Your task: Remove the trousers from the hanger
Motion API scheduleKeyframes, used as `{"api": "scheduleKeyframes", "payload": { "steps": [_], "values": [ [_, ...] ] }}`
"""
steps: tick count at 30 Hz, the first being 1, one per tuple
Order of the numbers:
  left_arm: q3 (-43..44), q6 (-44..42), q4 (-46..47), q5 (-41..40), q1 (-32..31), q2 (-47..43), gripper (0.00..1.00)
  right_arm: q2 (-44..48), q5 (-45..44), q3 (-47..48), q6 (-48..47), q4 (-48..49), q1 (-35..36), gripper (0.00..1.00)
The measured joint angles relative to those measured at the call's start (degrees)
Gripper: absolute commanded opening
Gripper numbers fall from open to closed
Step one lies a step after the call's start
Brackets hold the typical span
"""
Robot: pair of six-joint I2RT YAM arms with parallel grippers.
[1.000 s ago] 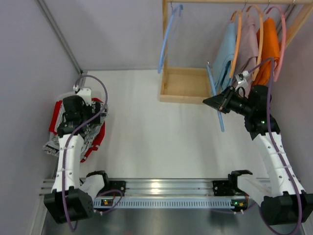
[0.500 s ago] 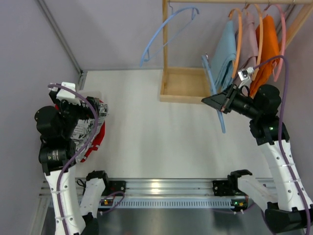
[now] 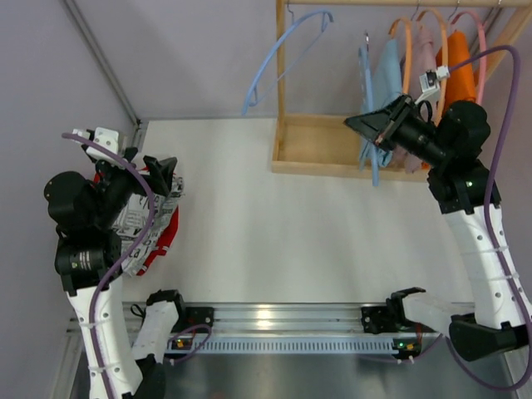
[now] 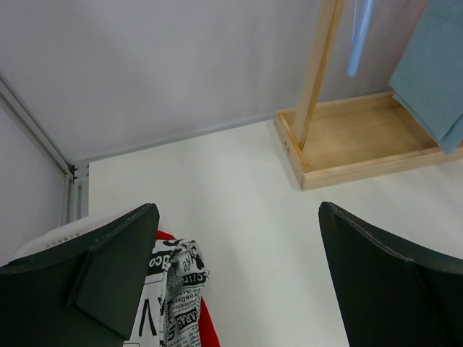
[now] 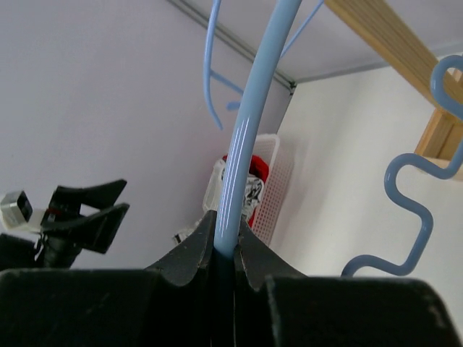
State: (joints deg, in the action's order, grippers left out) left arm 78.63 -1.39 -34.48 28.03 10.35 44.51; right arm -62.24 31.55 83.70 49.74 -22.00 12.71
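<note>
The right claw [image 5: 224, 230] is clenched on the rod of a light blue hanger [image 5: 249, 123]. The hanger stands upright over the wooden rack's base [image 3: 312, 148], with the light blue trousers [image 3: 387, 79] just beside it and the dusty mauve trousers [image 3: 419, 46] and orange trousers [image 3: 460, 75] crowding close behind. An empty blue hanger [image 3: 287, 50] dangles in front of the rack's post. The left claw [image 4: 237, 217] is released, fingers wide apart, over a white basket [image 4: 65, 230] at the surface's [image 3: 274, 233] left edge, which holds the red trousers [image 3: 162, 241] and the black-print trousers [image 4: 177, 282].
</note>
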Motion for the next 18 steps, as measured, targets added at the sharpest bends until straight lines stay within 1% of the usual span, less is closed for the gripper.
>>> {"api": "scheduleKeyframes", "payload": {
  "steps": [9,12,18],
  "values": [
    [1.2,1.8,0.1,0.6,0.0,1.5,0.98,-12.5,-9.8,15.2,1.9,-1.8,2.1,0.00],
    [1.2,2.6,0.3,0.4,0.0,1.5,0.98,-14.8,-14.1,18.1,1.8,-1.7,4.1,0.00],
    [1.2,4.3,1.0,-0.2,0.0,1.5,0.98,-20.4,-18.6,25.1,1.3,-1.6,6.3,0.00]
  ]
}}
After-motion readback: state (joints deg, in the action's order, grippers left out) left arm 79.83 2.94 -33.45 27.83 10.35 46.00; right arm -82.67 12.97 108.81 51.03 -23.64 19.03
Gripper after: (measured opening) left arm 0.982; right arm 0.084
